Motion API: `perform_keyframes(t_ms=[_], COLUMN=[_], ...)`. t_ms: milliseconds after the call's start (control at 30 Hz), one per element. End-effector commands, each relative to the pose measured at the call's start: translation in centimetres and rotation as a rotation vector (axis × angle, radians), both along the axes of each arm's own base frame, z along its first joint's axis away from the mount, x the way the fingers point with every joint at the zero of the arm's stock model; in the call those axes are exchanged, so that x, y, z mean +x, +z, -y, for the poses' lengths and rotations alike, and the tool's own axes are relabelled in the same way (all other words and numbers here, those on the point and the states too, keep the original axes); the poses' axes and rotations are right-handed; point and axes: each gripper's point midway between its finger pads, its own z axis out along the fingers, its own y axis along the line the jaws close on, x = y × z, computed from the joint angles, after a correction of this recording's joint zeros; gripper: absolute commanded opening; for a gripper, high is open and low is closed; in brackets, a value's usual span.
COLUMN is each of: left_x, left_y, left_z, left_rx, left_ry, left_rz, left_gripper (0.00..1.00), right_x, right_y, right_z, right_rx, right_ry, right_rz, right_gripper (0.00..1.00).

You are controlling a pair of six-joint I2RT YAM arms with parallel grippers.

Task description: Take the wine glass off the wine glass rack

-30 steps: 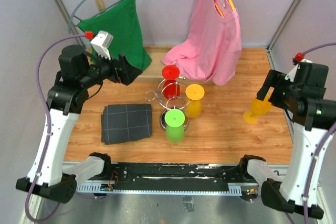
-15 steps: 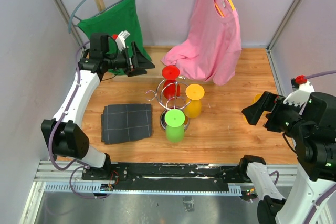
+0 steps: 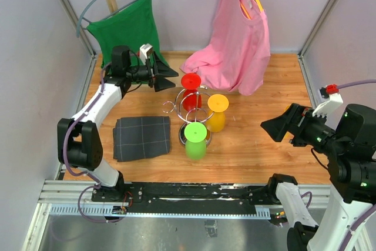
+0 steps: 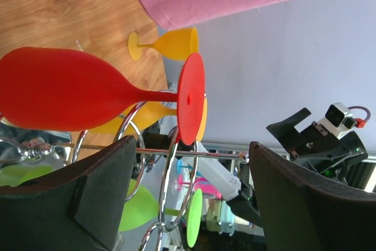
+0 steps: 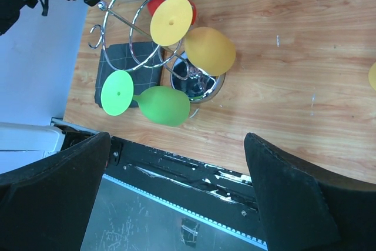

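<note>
Two dark fingers of the left gripper (image 3: 170, 78) stand apart, level with the red wine glass (image 4: 64, 89) and not touching it, at about 10 o'clock from the wine glass rack (image 5: 198, 86). A dark grey checked cloth (image 3: 142, 137) lies flat at the rack's 8 o'clock, and a green shirt (image 3: 129, 30) hangs at the back. The rack stands mid-table (image 3: 258, 157): thin shiny chrome wire, a mirror-like domed round base and curled loops around a central post. Three smooth, matte plastic glasses hang upside down from it by their flat round feet: the red one at 12 o'clock, a yellow wine glass (image 3: 217, 113) near 3 o'clock, a green wine glass (image 3: 195, 142) at 6 o'clock. From above, the green glass covers much of the base. The left wrist view cuts off the red bowl at its edge. A loose orange-yellow glass (image 4: 170, 44) stands upright on the wood; the top view does not show it. A pink shirt (image 3: 241, 45) drapes at 1 o'clock. The right gripper (image 3: 273, 129) hangs at 4 o'clock, jaws wide apart, holding nothing.
</note>
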Motion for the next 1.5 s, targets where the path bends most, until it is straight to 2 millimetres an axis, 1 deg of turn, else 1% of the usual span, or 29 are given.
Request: perform_keyframes(t_ms=[0,133,333,533,833,1000,1233,1400,1467], left_x=[-0.5,-0.8,-0.7,-0.7,-0.8,-0.5,0.0,0.1,0.1], left_y=[2.5,2.9,2.1,1.3,-0.9,-0.9,-0.5,-0.4,-0.3], left_z=[1.7,2.3,2.3,2.3,2.2,2.2,2.4,2.8,2.9], left_rx=[-0.071,-0.091,-0.073,-0.05,-0.016,-0.019,-0.027,-0.031,-0.032], left_ry=[-0.048,-0.06,-0.059,-0.058,-0.06,-0.063,-0.067,-0.081,-0.082], left_rz=[0.063,0.07,0.063,0.063,0.031,0.03,0.03,0.031,0.03], left_gripper=[0.78,0.72,0.63,0.64,0.64,0.63,0.53,0.5,0.47], right_x=[0.2,0.0,-0.1,0.0,-0.1,0.0,0.0,0.0,0.0], right_y=[0.8,0.9,1.0,1.4,1.8,1.8,1.9,1.9,1.9], right_z=[-0.4,-0.4,-0.5,-0.6,-0.6,-0.6,-0.5,-0.5,-0.5], right_rx=[0.029,0.028,0.031,0.032,0.035,0.036,0.037,0.037,0.039], right_ry=[0.004,0.008,0.014,0.016,0.011,0.009,0.005,0.004,0.004], right_rz=[0.031,0.037,0.039,0.043,0.053,0.052,0.054,0.055,0.053], right_gripper=[0.99,0.99,0.99,0.99,0.99,0.99,0.99,0.99,0.98])
